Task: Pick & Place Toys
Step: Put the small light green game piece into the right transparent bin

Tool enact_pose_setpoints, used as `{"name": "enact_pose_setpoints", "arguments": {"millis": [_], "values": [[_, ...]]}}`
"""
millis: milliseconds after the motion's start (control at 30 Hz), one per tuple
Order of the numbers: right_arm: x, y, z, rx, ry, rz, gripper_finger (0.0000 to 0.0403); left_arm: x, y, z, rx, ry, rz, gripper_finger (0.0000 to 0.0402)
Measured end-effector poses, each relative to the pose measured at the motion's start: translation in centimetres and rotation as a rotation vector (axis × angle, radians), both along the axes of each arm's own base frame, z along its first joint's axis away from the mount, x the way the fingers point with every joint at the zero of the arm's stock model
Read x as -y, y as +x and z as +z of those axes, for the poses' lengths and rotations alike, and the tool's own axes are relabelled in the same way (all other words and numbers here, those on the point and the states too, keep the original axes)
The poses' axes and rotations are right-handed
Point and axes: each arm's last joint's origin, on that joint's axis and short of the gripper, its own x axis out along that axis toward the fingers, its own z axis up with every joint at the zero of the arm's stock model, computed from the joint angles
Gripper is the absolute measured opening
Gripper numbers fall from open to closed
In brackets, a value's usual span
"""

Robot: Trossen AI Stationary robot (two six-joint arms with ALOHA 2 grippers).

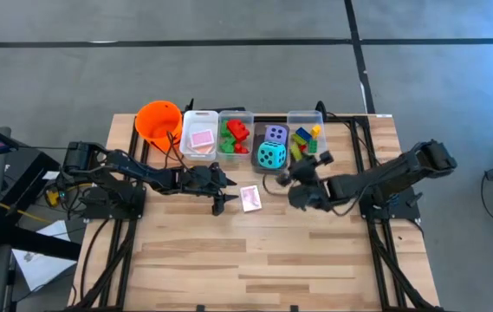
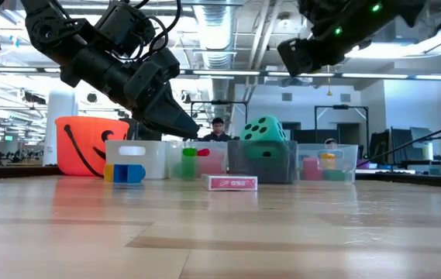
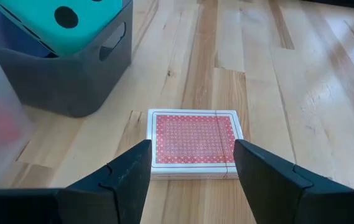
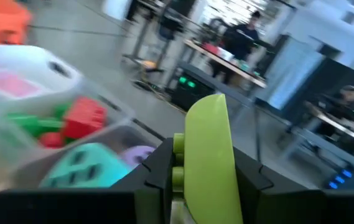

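A pink-white deck of cards [image 3: 194,140] lies flat on the table [image 1: 255,260], just in front of the bins; the high view shows the deck [image 1: 250,198] too. My left gripper [image 3: 192,180] hovers open at its left side, tilted down, both fingers above the table and short of the deck and touching nothing. My right gripper [image 1: 296,176] is raised near the dice bin, shut on a lime-green brick [image 4: 208,155]. A teal die [image 1: 271,155] and a purple die [image 1: 275,133] sit in a dark grey bin. My right gripper pinches the lime-green brick's two broad faces [image 4: 192,180] between its two fingers. The brick stands on edge and sticks out past the fingertips, its studs [image 4: 178,160] to one side. The fingers lie about level, coming from the table's right. The brick is lifted clear of the table.
Along the far edge stand an orange bucket [image 1: 158,121], a white bin with a pink card [image 1: 201,138], a clear one with red and green bricks [image 1: 236,136], and another with yellow, blue and green bricks [image 1: 305,137]. In the low view a blue-yellow brick [image 2: 127,172] shows before the white bin.
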Motion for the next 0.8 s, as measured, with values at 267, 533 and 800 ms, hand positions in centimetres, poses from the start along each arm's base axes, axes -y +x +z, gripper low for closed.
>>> {"name": "enact_pose_setpoints", "arguments": {"millis": [267,533,800], "values": [[4.3,-0.5,-0.2,-0.056,0.035,-0.121,0.0094,0.0,0.0,0.0,0.000,0.000,0.000,0.0221],[6.7,-0.4,-0.6,-0.012,0.123,-0.155,0.0166,0.0,0.0,0.0,0.000,0.000,-0.001,0.0221],[7.2,-0.3,-0.8,-0.018,0.211,-0.098,0.0246,0.0,0.0,0.0,-0.001,0.000,0.000,0.0221]]}}
